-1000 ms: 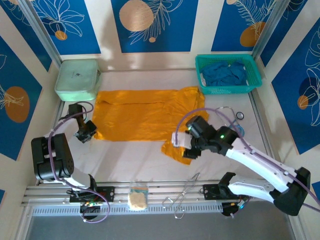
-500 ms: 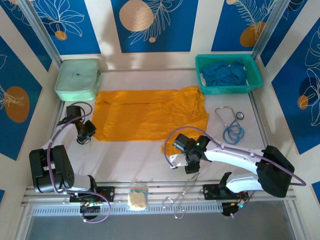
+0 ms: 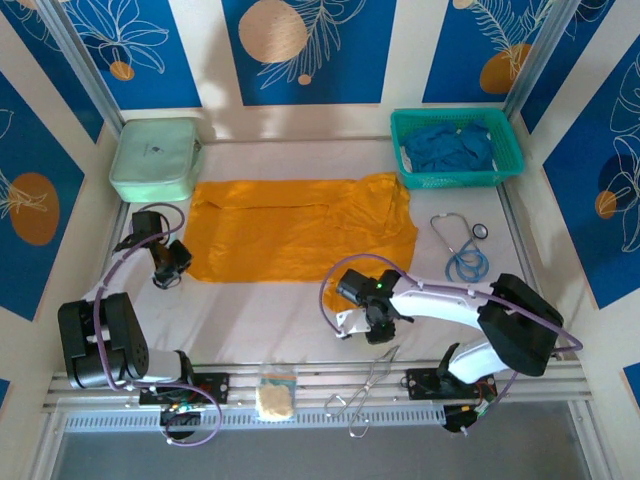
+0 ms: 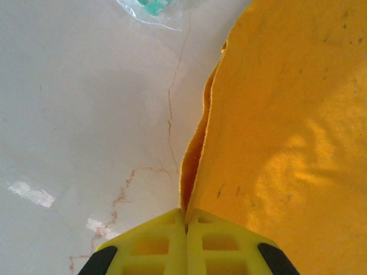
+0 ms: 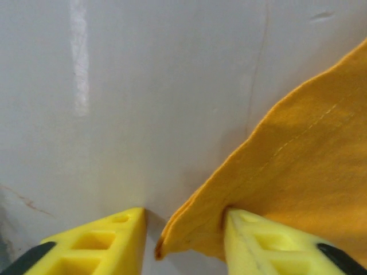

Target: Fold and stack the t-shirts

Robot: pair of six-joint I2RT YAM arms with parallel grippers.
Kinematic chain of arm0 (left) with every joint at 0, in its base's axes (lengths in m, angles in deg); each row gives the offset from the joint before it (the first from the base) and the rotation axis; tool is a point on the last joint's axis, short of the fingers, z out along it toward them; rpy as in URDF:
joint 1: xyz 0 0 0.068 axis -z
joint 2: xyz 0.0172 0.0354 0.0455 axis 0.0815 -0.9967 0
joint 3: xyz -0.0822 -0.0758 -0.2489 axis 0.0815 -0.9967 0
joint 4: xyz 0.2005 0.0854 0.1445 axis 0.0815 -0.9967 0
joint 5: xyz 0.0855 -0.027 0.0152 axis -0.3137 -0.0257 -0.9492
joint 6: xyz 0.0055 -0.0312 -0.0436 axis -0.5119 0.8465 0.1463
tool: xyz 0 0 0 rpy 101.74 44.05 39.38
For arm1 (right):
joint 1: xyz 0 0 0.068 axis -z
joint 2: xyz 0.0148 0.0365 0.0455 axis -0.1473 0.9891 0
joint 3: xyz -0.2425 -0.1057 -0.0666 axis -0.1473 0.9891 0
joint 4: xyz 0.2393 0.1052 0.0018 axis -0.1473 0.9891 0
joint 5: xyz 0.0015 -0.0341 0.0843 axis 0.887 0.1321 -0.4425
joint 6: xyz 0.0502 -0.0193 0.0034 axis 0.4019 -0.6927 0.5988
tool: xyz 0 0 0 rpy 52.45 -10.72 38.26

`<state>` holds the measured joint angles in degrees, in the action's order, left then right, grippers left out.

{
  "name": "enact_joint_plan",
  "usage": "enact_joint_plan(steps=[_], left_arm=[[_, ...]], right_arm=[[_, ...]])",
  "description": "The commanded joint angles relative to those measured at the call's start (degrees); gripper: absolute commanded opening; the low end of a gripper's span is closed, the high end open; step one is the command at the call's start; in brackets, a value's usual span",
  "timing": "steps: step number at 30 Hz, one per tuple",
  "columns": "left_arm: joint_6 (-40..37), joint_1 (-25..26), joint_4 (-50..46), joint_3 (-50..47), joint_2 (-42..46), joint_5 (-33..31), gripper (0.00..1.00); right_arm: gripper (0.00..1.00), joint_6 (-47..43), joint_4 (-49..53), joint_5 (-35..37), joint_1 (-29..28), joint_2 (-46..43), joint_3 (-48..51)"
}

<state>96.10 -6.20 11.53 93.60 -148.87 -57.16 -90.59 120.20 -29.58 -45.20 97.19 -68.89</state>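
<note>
The left fingers [image 4: 150, 245] pinch the edge of the orange t-shirt [image 3: 290, 230] on the white worktop [image 3: 260, 312]; the right fingers [image 5: 103, 240] stand apart around its corner.

White table [image 3: 270, 310] with faint reddish hairline marks, walls of deep-blue panels [image 3: 310, 60] between cream stripes [image 3: 205, 50], gold disc [image 3: 273, 30] and white leaf motifs, grey metal corner posts [image 3: 82, 60], aluminium rail [image 3: 310, 372] along near edge, soft even light
</note>
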Motion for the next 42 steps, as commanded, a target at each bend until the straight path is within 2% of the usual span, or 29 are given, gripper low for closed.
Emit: enact_joint_plan(steps=[1,6,11,17,30,35,42], left_arm=[[-0.75,0.33,-0.04,-0.42,1.43,0.14,0.0],[-0.91,0.33,-0.49,-0.24,1.57,-0.4,0.0],[0.07,0.33,-0.58,-0.67,2.2,0.27,0.0],[1.98,0.33,-1.74,-1.46,4.75,2.14,0.0],[4.97,1.08,-10.77,-5.94,17.35,0.89,0.0],[5.38,1.19,-13.86,-5.54,19.42,-0.97,0.0],[3.96,1.21,-15.47,0.04,16.03,-2.47,0.0]], right_arm=[[0.3,0.18,-2.32,3.42,2.07,4.33,-0.31],[0.19,-0.77,-3.9,4.31,3.85,4.88,-0.74],[0.0,-0.78,-2.72,5.52,3.79,3.3,-1.59],[0.0,0.95,3.19,8.14,2.11,-4.24,-1.46],[0.0,10.39,17.35,11.06,-10.26,-23.02,0.58],[0.0,7.32,13.62,15.82,-8.96,-26.55,0.77],[0.0,-0.7,3.87,19.97,0.27,-22.85,-4.13]])
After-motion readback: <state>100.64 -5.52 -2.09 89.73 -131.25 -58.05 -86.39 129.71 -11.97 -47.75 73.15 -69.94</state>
